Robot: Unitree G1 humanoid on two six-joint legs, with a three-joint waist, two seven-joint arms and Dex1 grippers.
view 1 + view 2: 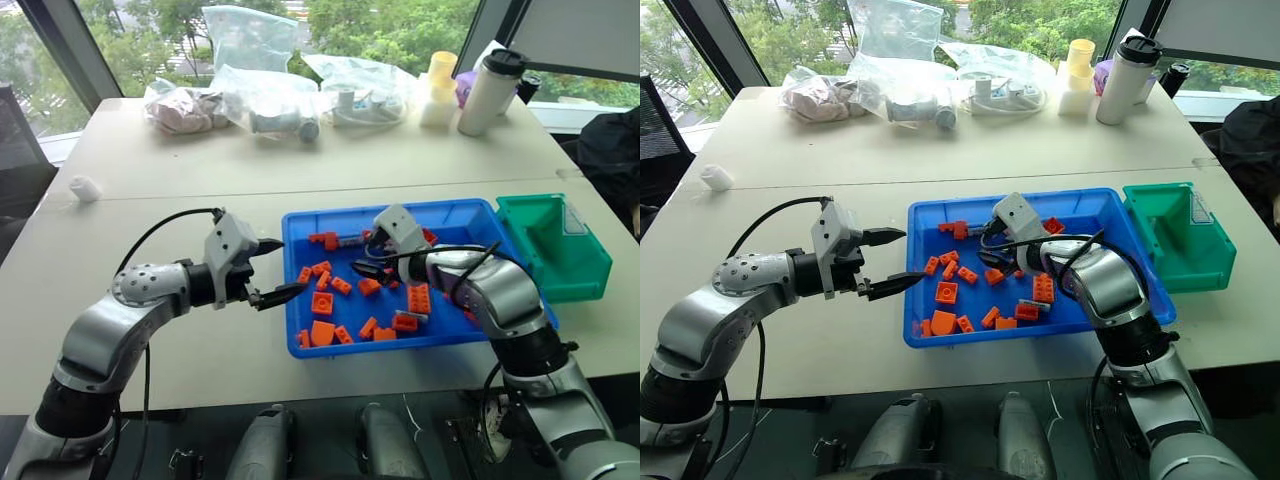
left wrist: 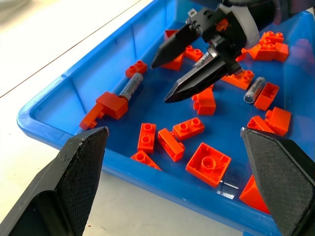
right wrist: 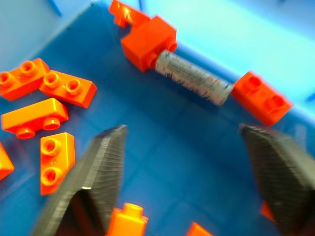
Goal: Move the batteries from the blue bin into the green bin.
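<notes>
I see a slim silvery battery point(image 3: 193, 77) with printed lettering lying by the far wall of the blue bin point(image 1: 300, 225), wedged between two orange bricks point(image 3: 149, 41). My right gripper point(image 2: 184, 73) hovers above it, jaws apart, empty. Left gripper point(image 1: 280, 270) gapes outside the bin. Green bin point(image 1: 560, 250) sits alongside

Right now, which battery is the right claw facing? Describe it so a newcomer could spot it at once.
Start at the blue bin in the middle of the table. Along its far wall, ahead of the open right claw, lies a battery wedged between two orange bricks. It is the slim silvery cylinder with printed lettering; everything beside it is blocky and orange.
</notes>
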